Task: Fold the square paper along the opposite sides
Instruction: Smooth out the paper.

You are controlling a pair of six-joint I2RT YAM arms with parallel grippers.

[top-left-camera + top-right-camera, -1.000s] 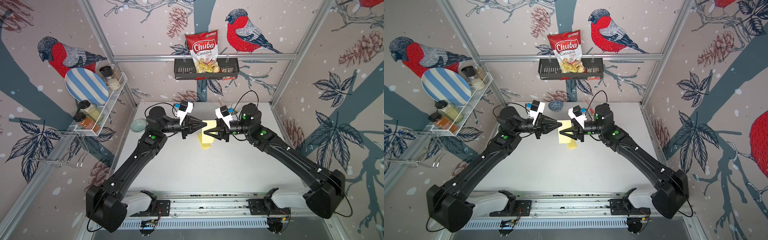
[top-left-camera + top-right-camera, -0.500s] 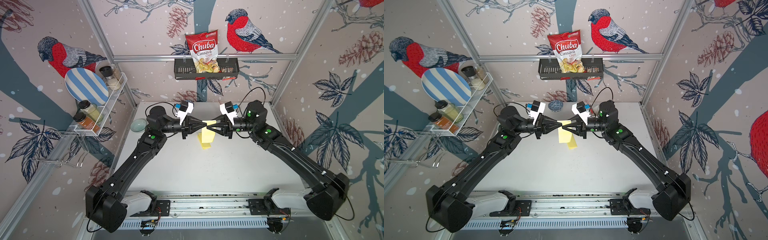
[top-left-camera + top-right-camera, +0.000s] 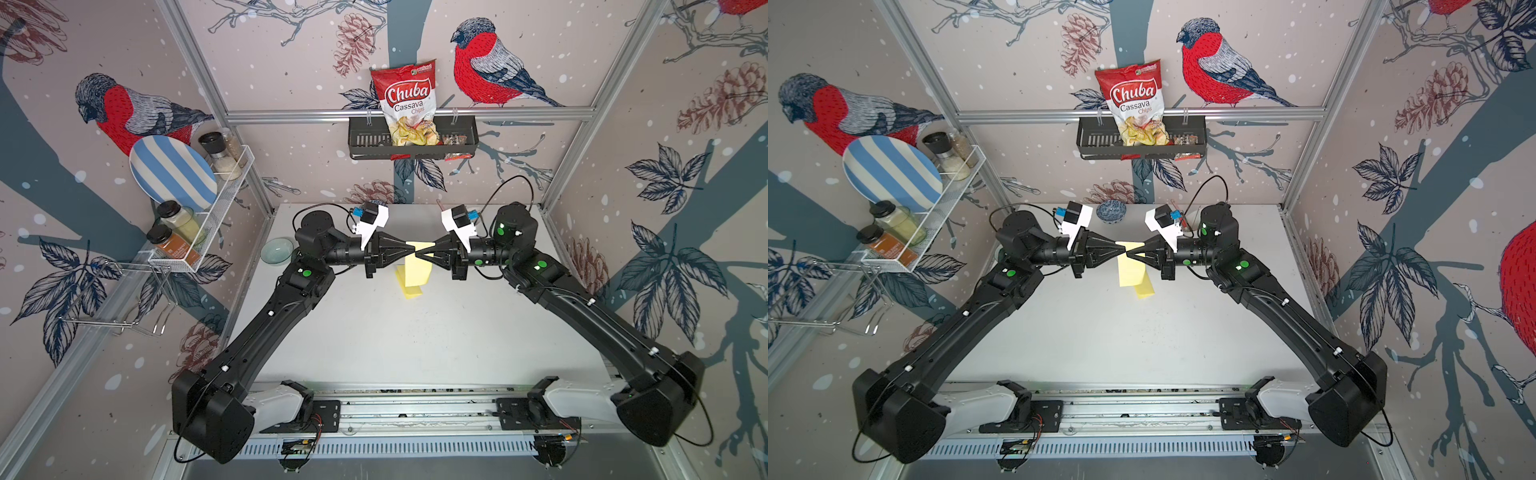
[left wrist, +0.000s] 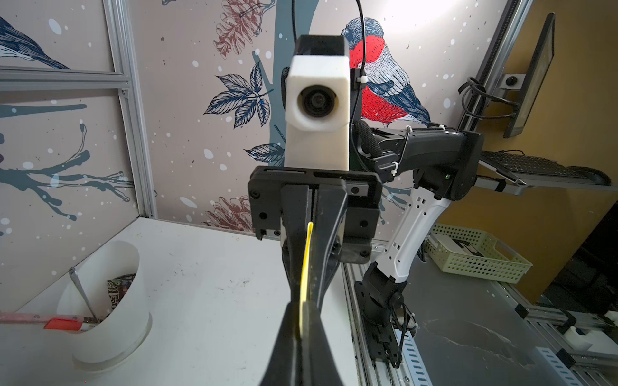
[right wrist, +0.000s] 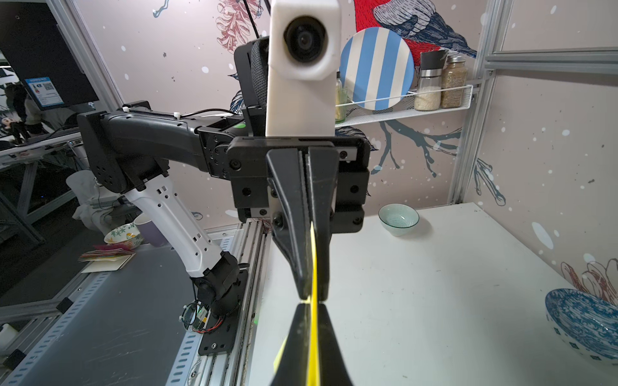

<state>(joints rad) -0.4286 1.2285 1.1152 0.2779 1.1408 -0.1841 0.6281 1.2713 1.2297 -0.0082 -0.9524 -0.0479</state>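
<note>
Paper [image 3: 415, 274] is pinched by the left claw [image 3: 412, 250] and right claw [image 3: 419, 252], both closed tight on its upper part, tips almost meeting; the sheet hangs below them over the surface [image 3: 395, 340]. Pulling apart could tear it, misaligned edges would likely skew the crease, and a weak pinch might drop it

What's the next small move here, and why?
Probably open the right end effector and shift its grip on the paper's edge, while the left end effector keeps holding the sheet up. Both are shut on its top edge, tips almost meeting, and the sheet hangs beneath them, not yet pressed flat.
</note>
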